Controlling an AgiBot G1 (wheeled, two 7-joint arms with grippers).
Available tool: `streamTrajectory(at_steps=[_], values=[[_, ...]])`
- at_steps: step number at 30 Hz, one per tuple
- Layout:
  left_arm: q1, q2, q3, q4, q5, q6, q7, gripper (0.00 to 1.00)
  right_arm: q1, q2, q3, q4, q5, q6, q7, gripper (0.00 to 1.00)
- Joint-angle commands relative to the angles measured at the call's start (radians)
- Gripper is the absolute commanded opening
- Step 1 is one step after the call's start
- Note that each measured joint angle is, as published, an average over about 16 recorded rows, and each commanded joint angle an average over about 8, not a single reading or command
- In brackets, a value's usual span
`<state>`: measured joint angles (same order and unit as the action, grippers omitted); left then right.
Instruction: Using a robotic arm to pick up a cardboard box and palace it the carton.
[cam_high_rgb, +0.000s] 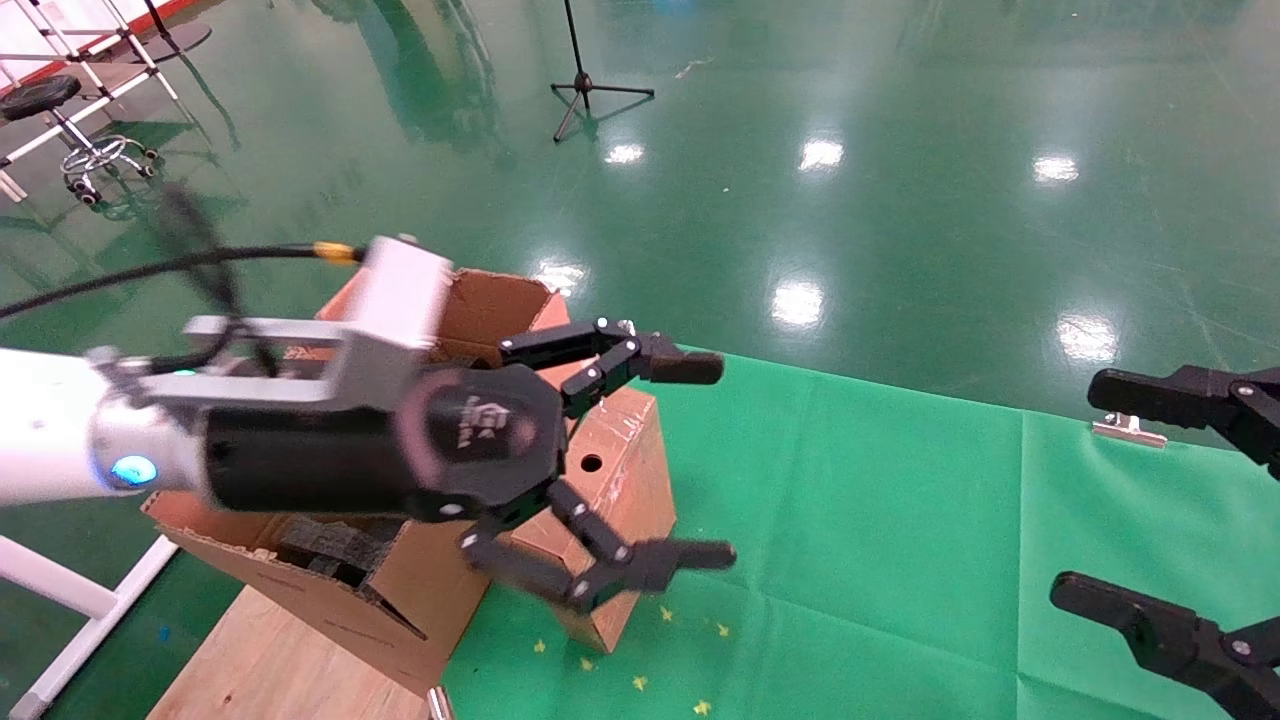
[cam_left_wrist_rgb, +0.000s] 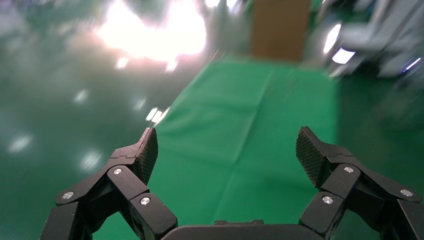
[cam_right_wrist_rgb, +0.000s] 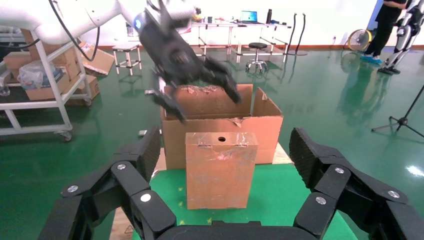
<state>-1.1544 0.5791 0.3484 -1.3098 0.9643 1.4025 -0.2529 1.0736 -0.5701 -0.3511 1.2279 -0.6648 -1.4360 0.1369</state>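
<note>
Your left gripper (cam_high_rgb: 700, 460) hung with its jaws spread wide and nothing between them, just above the cardboard box (cam_high_rgb: 610, 490), its white robotic arm (cam_high_rgb: 50, 430) reaching in over the carton (cam_high_rgb: 330, 590). You had the cardboard box standing upright on the green cloth (cam_high_rgb: 900, 540), hole face up, touching or just beside the carton's front wall. Black foam blocks (cam_high_rgb: 325, 550) lay inside the carton. Your right gripper (cam_high_rgb: 1075, 500) waited well apart from the cardboard box, jaws likewise spread and empty.
</note>
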Motion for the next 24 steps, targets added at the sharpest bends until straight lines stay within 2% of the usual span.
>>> streamTrajectory(at_steps=[1, 11, 15, 20, 24], values=[[-0.028, -0.007, 0.023, -0.009, 0.074, -0.029, -0.026, 1.00, 0.000, 0.000, 0.000, 0.000, 0.000, 0.000, 0.000, 0.00], [-0.061, -0.011, 0.043, -0.018, 0.147, -0.056, -0.043, 1.00, 0.000, 0.000, 0.000, 0.000, 0.000, 0.000, 0.000, 0.00], [-0.097, -0.013, 0.063, -0.033, 0.245, -0.098, -0.066, 1.00, 0.000, 0.000, 0.000, 0.000, 0.000, 0.000, 0.000, 0.00], [-0.165, 0.013, 0.104, -0.045, 0.368, -0.119, -0.135, 1.00, 0.000, 0.000, 0.000, 0.000, 0.000, 0.000, 0.000, 0.00], [-0.219, 0.030, 0.135, -0.044, 0.423, -0.094, -0.232, 1.00, 0.000, 0.000, 0.000, 0.000, 0.000, 0.000, 0.000, 0.00]])
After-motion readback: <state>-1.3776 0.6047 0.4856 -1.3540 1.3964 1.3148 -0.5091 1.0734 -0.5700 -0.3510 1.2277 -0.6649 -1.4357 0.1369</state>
